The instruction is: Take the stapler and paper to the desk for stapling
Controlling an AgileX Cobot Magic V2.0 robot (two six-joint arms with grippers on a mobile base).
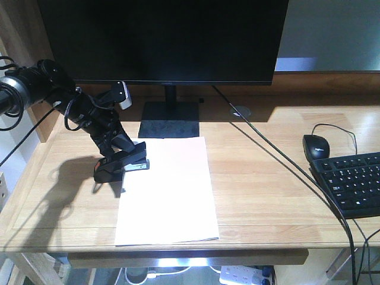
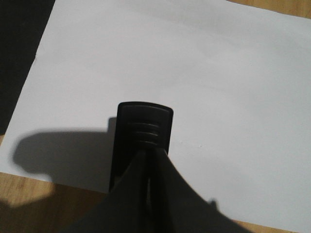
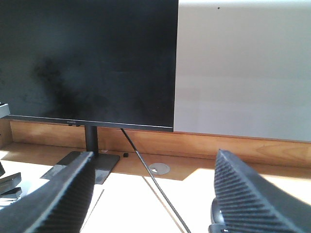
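Left gripper (image 1: 122, 159) has its jaws closed on nothing, tips on top of the stapler (image 1: 132, 161) at the paper's (image 1: 169, 190) upper-left edge. Stapler mouth looks to be over the sheet's margin; in the left wrist view the stapler nose (image 2: 144, 127) sits above white paper w/ the sheet's edge just left. Can't tell if the paper is actually inside the stapler throat or only under it. Paper lies flat on the counter (image 1: 267, 196), its top edge touching the monitor base (image 1: 169, 120).

Right gripper (image 3: 155, 194): jaws wide apart, nothing btwn them, hovering over the counter facing the monitor (image 3: 87, 63); it doesn't show in the front view.

Risks, as I judge them:
- Stapler held by neither arm; pressing down could shove the sheet sideways or crumple the margin, since nothing pins the paper.
- If a later grip sits on the stapler body rather than across top & base, squeezing may not close it.
- Tilted stapler could miss the edge & fire into the counter.

Room: counter left of the paper is bare, near the counter's left edge. Right of the paper is open wood until the cable (image 1: 279, 154), then mouse (image 1: 316, 146) & keyboard (image 1: 353, 181) close together. Monitor base blocks the back.
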